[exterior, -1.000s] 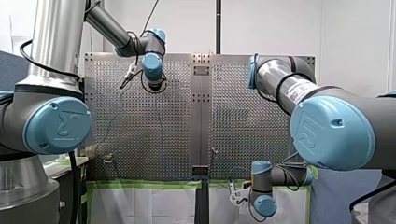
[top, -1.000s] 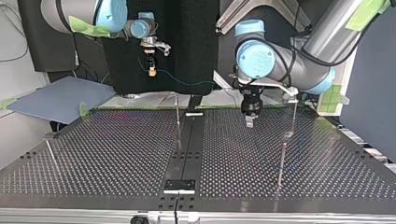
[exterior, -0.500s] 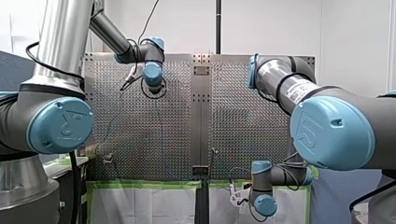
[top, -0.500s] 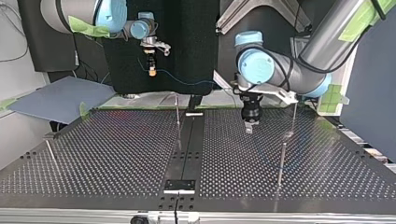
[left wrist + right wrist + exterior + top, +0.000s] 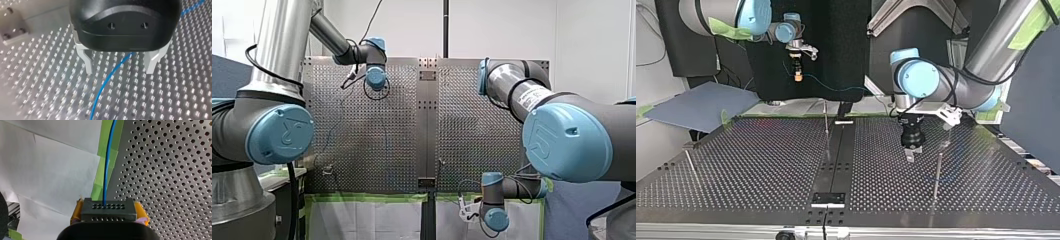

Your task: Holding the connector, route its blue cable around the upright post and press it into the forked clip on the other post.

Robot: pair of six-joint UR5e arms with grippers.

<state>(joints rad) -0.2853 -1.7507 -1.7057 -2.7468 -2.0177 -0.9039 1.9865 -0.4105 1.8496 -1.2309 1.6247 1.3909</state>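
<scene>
My right gripper (image 5: 109,216) is shut on the black connector (image 5: 108,209), which sits between its yellow pads. The blue cable (image 5: 107,167) runs straight out ahead of the connector, past the green tape at the table's edge. In the top view this gripper (image 5: 797,76) hangs off the table's far side, at the left, and the cable (image 5: 836,90) trails toward the middle. My left gripper (image 5: 120,67) is open, its metal fingers (image 5: 86,62) low over the perforated table, with the blue cable (image 5: 105,85) lying loose between them. In the top view it (image 5: 910,154) stands right of centre, near a thin post (image 5: 937,172).
More thin posts stand on the table: one by the centre strip (image 5: 826,125), one at the far right (image 5: 950,125), one at the left edge (image 5: 691,165). A grey board (image 5: 701,105) lies off the table at the top view's far left.
My left gripper has moved nearer the top view's camera, slightly right and lower over the table. My right gripper has stayed put with the connector.
</scene>
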